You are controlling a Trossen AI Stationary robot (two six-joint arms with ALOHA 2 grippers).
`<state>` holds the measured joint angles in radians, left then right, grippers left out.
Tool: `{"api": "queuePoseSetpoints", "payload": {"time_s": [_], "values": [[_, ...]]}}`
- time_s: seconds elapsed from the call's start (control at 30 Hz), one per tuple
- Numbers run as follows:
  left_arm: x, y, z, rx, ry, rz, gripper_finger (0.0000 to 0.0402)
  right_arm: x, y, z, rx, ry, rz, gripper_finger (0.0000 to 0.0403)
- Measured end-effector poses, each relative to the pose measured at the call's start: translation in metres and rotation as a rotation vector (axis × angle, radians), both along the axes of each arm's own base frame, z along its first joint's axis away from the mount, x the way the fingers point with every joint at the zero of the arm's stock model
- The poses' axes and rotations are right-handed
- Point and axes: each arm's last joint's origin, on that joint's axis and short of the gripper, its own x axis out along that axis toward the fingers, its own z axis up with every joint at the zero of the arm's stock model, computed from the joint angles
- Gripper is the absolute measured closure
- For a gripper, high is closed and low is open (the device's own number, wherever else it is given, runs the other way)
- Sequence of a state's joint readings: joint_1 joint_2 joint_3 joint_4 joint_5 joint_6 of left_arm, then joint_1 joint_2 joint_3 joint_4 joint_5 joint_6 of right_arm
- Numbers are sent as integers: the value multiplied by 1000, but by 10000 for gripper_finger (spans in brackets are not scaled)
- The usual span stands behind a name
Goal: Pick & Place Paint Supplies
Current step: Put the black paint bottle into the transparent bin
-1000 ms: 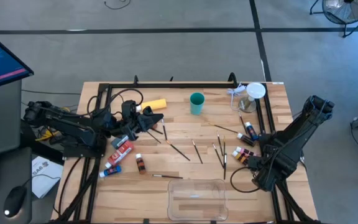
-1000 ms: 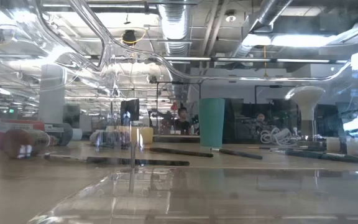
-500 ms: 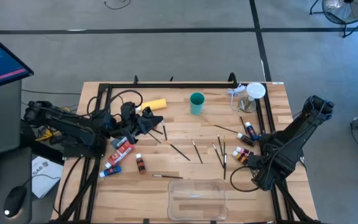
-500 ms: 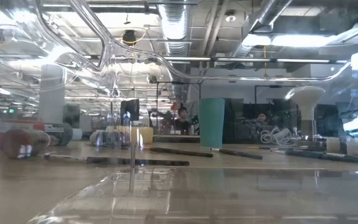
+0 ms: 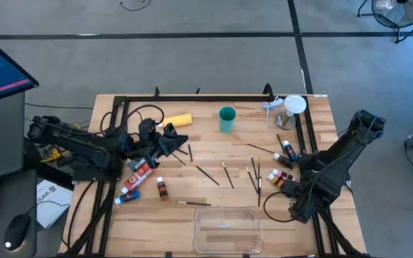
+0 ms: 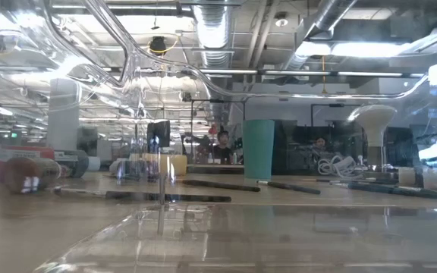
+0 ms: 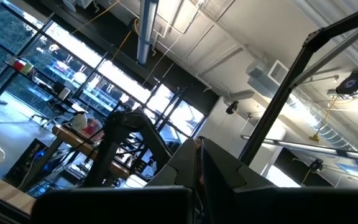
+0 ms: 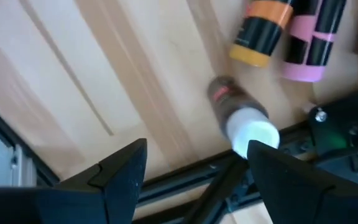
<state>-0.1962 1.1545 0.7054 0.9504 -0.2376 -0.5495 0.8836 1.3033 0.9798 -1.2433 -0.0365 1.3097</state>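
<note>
Table-level view, seen through the clear rectangular plastic tray (image 6: 226, 235) in the foreground. 1 upright teal cup (image 6: 259, 149) stood mid-table. 2 thin dark-handled paint brushes (image 6: 220, 184) lay flat near its base; another long dark brush (image 6: 139, 196) lay nearer the tray. 1 small brown paint bottle (image 6: 23, 175) lay on its side at far left. A white lamp-like object (image 6: 372, 121) stood at right. Seated people (image 6: 222, 145) showed in the room behind.

Grey concrete floor (image 5: 206, 64) crossed by dark lines; a fan (image 5: 399, 13) stands nearby; ceiling ducts (image 6: 211, 30) overhead.
</note>
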Motion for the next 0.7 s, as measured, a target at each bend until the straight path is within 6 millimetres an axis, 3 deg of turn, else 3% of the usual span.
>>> {"api": "queuePoseSetpoints", "payload": {"time_s": [0.33, 0.7], "values": [[0, 0, 0, -31, -2, -14, 400, 5, -25, 1, -129, 92, -101, 131], [1, 7, 0, -108, -10, -29, 400, 31, -75, 2, -38, 293, -380, 131]]}}
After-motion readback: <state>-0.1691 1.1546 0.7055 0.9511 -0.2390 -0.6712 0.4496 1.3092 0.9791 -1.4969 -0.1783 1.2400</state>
